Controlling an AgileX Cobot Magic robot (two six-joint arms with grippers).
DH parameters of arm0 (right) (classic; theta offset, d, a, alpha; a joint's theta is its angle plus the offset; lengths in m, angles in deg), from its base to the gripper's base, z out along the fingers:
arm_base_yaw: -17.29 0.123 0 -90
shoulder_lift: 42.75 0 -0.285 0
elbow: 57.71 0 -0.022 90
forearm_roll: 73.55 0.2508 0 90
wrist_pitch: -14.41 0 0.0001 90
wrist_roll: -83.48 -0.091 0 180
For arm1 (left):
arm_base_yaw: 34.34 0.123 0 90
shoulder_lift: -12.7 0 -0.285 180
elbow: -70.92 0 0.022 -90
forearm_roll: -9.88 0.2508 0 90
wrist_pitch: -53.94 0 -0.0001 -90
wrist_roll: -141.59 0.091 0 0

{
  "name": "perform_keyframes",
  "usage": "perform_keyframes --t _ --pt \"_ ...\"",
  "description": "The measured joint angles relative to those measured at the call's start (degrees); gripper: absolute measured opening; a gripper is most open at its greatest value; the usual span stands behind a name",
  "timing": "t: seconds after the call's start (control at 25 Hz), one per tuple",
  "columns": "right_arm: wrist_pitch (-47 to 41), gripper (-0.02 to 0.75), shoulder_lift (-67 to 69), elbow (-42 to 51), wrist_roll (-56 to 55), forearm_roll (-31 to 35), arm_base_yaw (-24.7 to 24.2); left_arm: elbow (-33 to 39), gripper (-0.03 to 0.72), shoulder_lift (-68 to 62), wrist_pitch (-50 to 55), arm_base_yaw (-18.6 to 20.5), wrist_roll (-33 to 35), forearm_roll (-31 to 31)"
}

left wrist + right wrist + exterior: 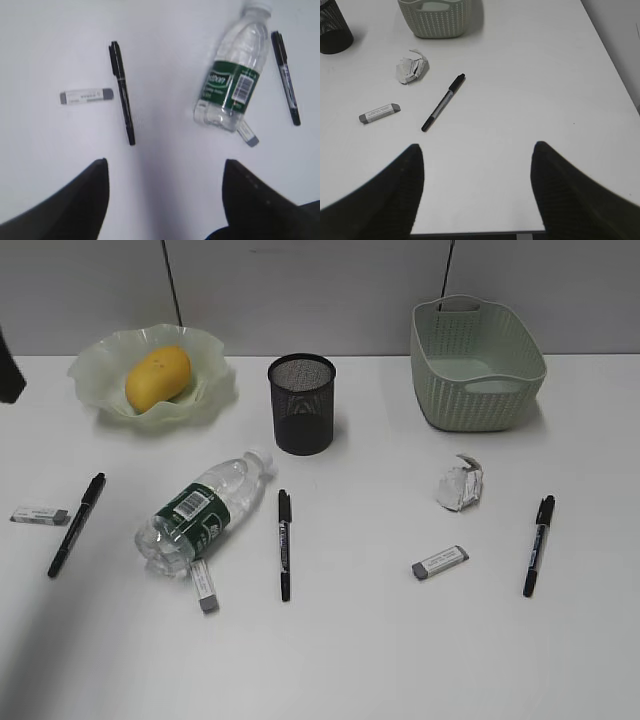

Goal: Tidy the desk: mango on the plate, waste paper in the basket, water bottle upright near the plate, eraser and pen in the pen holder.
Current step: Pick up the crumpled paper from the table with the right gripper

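Mango (pixel 158 378); smooth, oblong, yellow-orange

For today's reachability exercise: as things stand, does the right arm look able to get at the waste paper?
Probably yes: the right gripper hangs open above bare desk, and the waste paper lies ahead, apart from the pen and eraser.

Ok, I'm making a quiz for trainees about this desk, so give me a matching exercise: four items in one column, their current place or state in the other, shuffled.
Items:
1. mango
2. water bottle
3. waste paper
4. pen holder

Places or states:
A. lying on its side on the desk
B. standing upright between plate and basket
C. resting in the plate
D. on the desk in front of the basket

Pairs: 1-C, 2-A, 3-D, 4-B
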Motion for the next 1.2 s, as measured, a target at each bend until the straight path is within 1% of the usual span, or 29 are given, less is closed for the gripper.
perform_keyframes --t 0.24,0.4,0.56,0.68,0.88,1.04,1.2 --pt "0.0 0.530 0.0 0.0 0.0 0.0 0.0 17.1 0.533 20.4 -8.7 0.0 -0.1 0.0" --pt "0.0 0.530 0.0 0.0 0.0 0.0 0.0 26.6 0.532 35.6 -14.2 0.0 -0.2 0.0" --pt "0.0 0.530 0.0 0.0 0.0 0.0 0.0 34.0 0.527 50.7 -15.5 0.0 -0.2 0.0" --pt "0.0 0.530 0.0 0.0 0.0 0.0 0.0 37.4 0.523 60.2 -14.2 0.0 -0.2 -0.1" --pt "0.0 0.530 0.0 0.0 0.0 0.0 0.0 39.6 0.521 72.2 -8.4 0.0 -0.2 0.4" --pt "0.0 0.530 0.0 0.0 0.0 0.1 0.0 41.5 0.494 76.7 -6.7 0.0 -0.2 1.3" --pt "0.0 0.530 0.0 0.0 0.0 0.2 0.0 43.6 0.474 77.1 -6.5 0.0 -0.5 3.4"
